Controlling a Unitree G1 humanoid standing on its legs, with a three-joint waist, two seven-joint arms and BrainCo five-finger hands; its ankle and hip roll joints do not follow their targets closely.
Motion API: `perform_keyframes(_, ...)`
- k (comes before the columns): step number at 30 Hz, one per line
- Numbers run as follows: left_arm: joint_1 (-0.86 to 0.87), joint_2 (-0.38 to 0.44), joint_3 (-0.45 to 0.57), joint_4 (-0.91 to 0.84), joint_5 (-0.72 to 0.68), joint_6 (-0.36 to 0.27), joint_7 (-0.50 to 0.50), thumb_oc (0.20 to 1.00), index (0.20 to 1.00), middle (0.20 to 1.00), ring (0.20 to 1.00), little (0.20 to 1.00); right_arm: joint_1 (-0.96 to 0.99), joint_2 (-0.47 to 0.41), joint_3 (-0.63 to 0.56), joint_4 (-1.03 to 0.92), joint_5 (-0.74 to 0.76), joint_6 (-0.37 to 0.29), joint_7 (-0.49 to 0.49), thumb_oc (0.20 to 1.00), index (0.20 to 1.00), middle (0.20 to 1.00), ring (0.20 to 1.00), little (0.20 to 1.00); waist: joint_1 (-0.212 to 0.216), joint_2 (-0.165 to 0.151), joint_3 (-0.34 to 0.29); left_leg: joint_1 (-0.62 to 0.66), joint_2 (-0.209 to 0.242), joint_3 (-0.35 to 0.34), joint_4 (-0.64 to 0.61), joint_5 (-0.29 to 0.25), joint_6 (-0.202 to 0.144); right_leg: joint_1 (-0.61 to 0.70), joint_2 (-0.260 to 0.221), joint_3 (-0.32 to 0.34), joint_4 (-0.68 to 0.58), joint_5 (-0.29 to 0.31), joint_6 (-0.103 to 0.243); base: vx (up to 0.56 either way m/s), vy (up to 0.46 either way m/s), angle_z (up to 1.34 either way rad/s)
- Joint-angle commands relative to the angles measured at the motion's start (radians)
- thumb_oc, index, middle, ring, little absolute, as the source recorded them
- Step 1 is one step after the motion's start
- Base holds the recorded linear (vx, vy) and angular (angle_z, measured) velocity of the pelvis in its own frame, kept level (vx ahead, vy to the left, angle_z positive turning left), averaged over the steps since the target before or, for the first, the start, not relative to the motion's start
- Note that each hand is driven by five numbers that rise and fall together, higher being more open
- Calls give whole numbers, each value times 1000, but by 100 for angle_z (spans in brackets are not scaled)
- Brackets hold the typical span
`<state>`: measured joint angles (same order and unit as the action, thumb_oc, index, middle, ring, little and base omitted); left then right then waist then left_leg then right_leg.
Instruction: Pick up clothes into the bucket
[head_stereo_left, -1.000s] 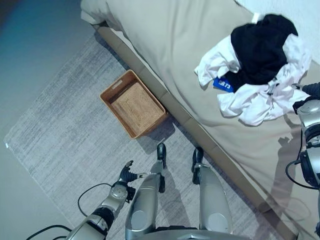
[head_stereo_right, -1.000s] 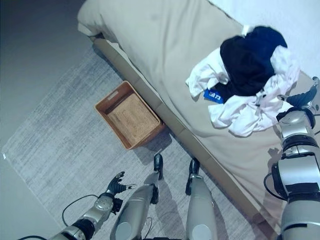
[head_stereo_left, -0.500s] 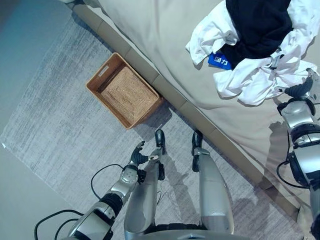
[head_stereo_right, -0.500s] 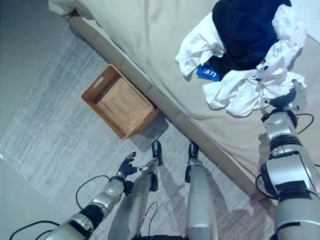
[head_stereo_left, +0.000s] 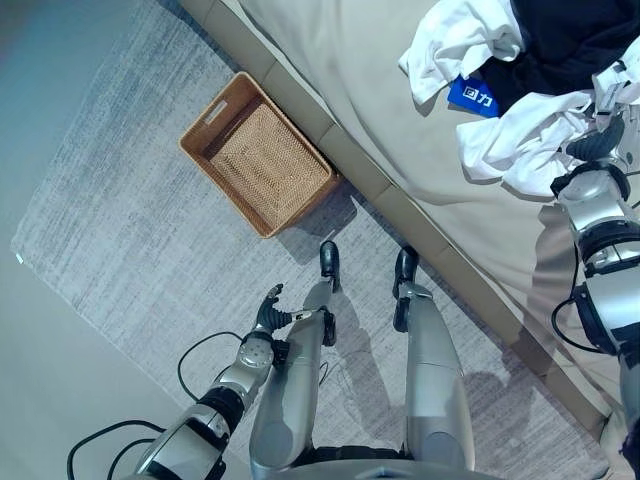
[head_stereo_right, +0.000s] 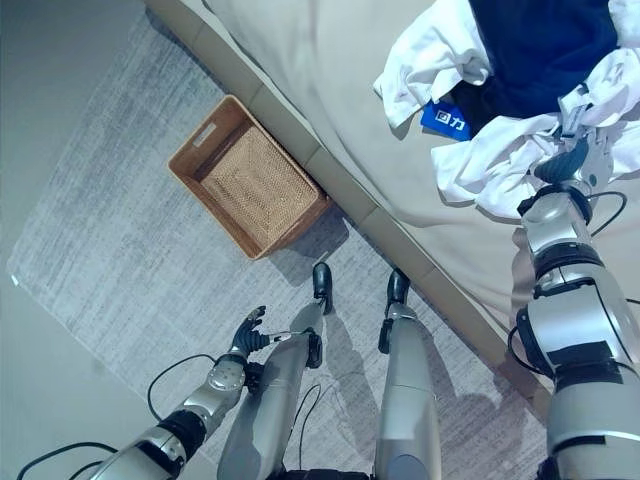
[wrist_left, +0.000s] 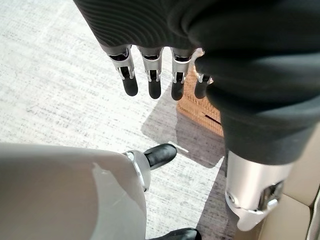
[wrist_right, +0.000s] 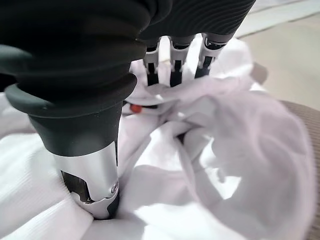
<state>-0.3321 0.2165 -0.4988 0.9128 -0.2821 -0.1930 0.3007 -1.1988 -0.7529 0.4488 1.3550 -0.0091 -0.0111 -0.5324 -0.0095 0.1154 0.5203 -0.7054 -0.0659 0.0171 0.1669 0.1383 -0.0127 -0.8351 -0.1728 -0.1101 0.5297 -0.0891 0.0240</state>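
**Right hand in the clothes**

From the head we see our right hand (head_stereo_left: 592, 140) at the pile of clothes (head_stereo_left: 530, 70) on the bed (head_stereo_left: 380, 90); the basket (head_stereo_left: 262, 152) sits empty on the rug (head_stereo_left: 120, 230). At the right wrist, our fingers (wrist_right: 172, 65) dig into white cloth; whether they grip, we cannot tell. At the left wrist, our left hand (wrist_left: 150, 75) hangs relaxed, holding nothing.

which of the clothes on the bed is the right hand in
The white garment at the near edge of the pile; the right hand presses into its folds, while the dark navy garment lies farther back.
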Motion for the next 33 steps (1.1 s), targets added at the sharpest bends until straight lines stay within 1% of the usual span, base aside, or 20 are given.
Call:
perform_keyframes(1, -7, 9, -25, -21, -27, -26, 6, 1000, 1000, 1000, 1000, 1000, -102, -42, 96, 56, 2, 0, 98, 1000, 1000, 1000, 1000, 1000, 22, 7, 0, -42, -17, -18, 202, -160, 2, 36, -37, 29, -77, 62, 58, -7, -60, 16)
perform_keyframes(2, -7, 9, -24, -22, -27, -26, 6, 1000, 1000, 1000, 1000, 1000, -103, -42, 97, 56, 2, 0, 98, 1000, 1000, 1000, 1000, 1000, 21, 8, 0, -43, -17, -18, 203, -160, 2, 36, -37, 28, -77, 61, 58, -1, -86, 21)
perform_keyframes(3, -13, 9, -33, -46, -34, -21, -7, 1000, 1000, 1000, 1000, 1000, -116, -50, 94, 95, 34, 10, 147, 1000, 1000, 1000, 1000, 1000, 30, 12, 0, -48, -18, -24, 199, -155, 1, 29, -41, 20, -73, 57, 56, 78, -79, 19)
perform_keyframes(4, -9, 6, -38, -51, -35, -17, -17, 1000, 1000, 1000, 1000, 1000, -114, -55, 91, 117, 45, 14, 171, 1000, 1000, 1000, 1000, 1000, 36, 16, 0, -33, -18, -34, 204, -185, -5, 39, -40, 23, -55, 21, 62, 2, -63, 17)
perform_keyframes(5, -11, 7, -38, -53, -34, -18, -17, 1000, 1000, 1000, 1000, 1000, -116, -57, 90, 117, 46, 13, 171, 1000, 1000, 1000, 1000, 1000, 36, 17, 0, -52, -19, -28, 198, -153, 1, 25, -44, 15, -68, 54, 54, 81, -53, 14)
perform_keyframes(6, -7, 8, -46, -69, -31, -13, -27, 1000, 1000, 1000, 1000, 1000, -117, -59, 89, 144, 57, 21, 199, 884, 884, 884, 884, 884, 45, 24, 0, -38, -20, -39, 198, -179, -5, 29, -46, 17, -44, 15, 61, 6, -31, 15)
perform_keyframes(7, -9, 9, -46, -72, -29, -9, -29, 1000, 1000, 1000, 1000, 1000, -117, -59, 84, 145, 69, 18, 208, 332, 332, 332, 332, 332, 47, 26, 0, -40, -20, -43, 195, -176, -5, 26, -48, 16, -41, 13, 60, 83, -47, 16)
perform_keyframes(8, -9, 9, -46, -72, -29, -9, -30, 1000, 1000, 1000, 1000, 1000, -117, -60, 84, 145, 69, 18, 208, 200, 200, 200, 200, 200, 47, 26, 0, -41, -20, -43, 195, -176, -5, 26, -49, 16, -41, 13, 60, 7, -17, 17)
perform_keyframes(13, -23, -2, -35, -41, -17, 1, -33, 1000, 1000, 1000, 1000, 1000, -89, -40, 62, 102, 100, -6, 200, 200, 200, 200, 200, 200, 45, 21, 0, -39, -20, -50, 173, -159, -9, 24, -45, 11, -48, 14, 58, -7, -18, 7)
perform_keyframes(14, -30, -2, -30, -21, -11, 3, -29, 1000, 1000, 1000, 1000, 1000, -96, -34, 61, 85, 105, -13, 190, 200, 200, 200, 200, 200, 41, 16, 0, -46, -20, -46, 158, -125, -5, 20, -46, 2, -68, 50, 50, -71, -1, 3)
perform_keyframes(15, -30, -2, -30, -21, -11, 3, -29, 1000, 1000, 1000, 1000, 1000, -97, -34, 61, 85, 105, -13, 190, 200, 200, 200, 200, 200, 41, 16, 0, -46, -20, -46, 157, -124, -5, 20, -45, 1, -69, 51, 50, -75, 3, 1)
perform_keyframes(20, -17, 8, -19, 10, 2, -1, -24, 1000, 1000, 1000, 1000, 1000, -134, -62, 84, 28, 91, -24, 166, 200, 200, 200, 200, 200, 30, -19, 0, 20, -8, -48, 118, -117, -14, 89, -33, -8, -128, 75, 58, 0, 0, 0)
perform_keyframes(21, -17, 8, -19, 10, 2, -1, -24, 1000, 1000, 1000, 1000, 1000, -133, -62, 84, 28, 91, -24, 166, 200, 200, 200, 200, 200, 30, -18, 0, 21, -8, -48, 117, -117, -14, 90, -33, -8, -129, 75, 58, -17, -22, -4)
perform_keyframes(23, -13, 17, -10, 18, 4, 1, -28, 1000, 1000, 1000, 1000, 1000, -161, -84, 105, 2, 84, -25, 159, 200, 200, 200, 200, 200, 23, -40, 0, 54, 0, -45, 103, -116, -19, 129, -25, -10, -155, 87, 62, -9, -14, -3)
perform_keyframes(24, -10, 22, -2, 32, 5, 4, -33, 1000, 1000, 1000, 1000, 1000, -173, -105, 115, -13, 74, -25, 156, 200, 200, 200, 200, 200, 15, -64, 0, 87, 6, -42, 97, -119, -22, 164, -19, -14, -177, 97, 64, -14, -20, -5)
perform_keyframes(25, -9, 21, -2, 32, 5, 4, -34, 1000, 1000, 1000, 1000, 1000, -173, -105, 115, -12, 74, -25, 156, 200, 200, 200, 200, 200, 15, -63, 0, 87, 6, -42, 96, -119, -22, 165, -19, -14, -178, 97, 64, -8, -22, -8)
perform_keyframes(26, -7, 26, 5, 41, 7, 4, -36, 1000, 1000, 1000, 1000, 1000, -177, -116, 122, -15, 64, -24, 157, 200, 200, 200, 200, 200, 11, -77, 0, 104, 8, -40, 94, -120, -23, 186, -14, -16, -188, 102, 66, -3, -10, -4)
perform_keyframes(29, 5, 42, 22, 72, 18, 8, -45, 1000, 1000, 1000, 1000, 1000, -205, -155, 142, -29, 49, -21, 159, 200, 200, 200, 200, 200, 2, -124, -1, 190, 21, -30, 67, -126, -27, 277, 2, -22, -247, 126, 74, 14, -13, -7)
perform_keyframes(32, 33, 64, 45, 99, 27, 14, -63, 1000, 1000, 1000, 1000, 1000, -218, -196, 156, -48, 42, -19, 164, 200, 200, 200, 200, 200, -7, -174, -51, 272, 36, -14, 18, -126, -30, 364, 18, -26, -325, 160, 88, 95, -9, -25)
perform_keyframes(33, 58, 76, 70, 116, 35, 18, -75, 1000, 1000, 1000, 1000, 1000, -219, -227, 154, -69, 41, -23, 164, 200, 200, 200, 200, 200, -16, -201, -91, 326, 45, 1, -13, -127, -31, 423, 29, -25, -371, 175, 98, 92, 3, -28)
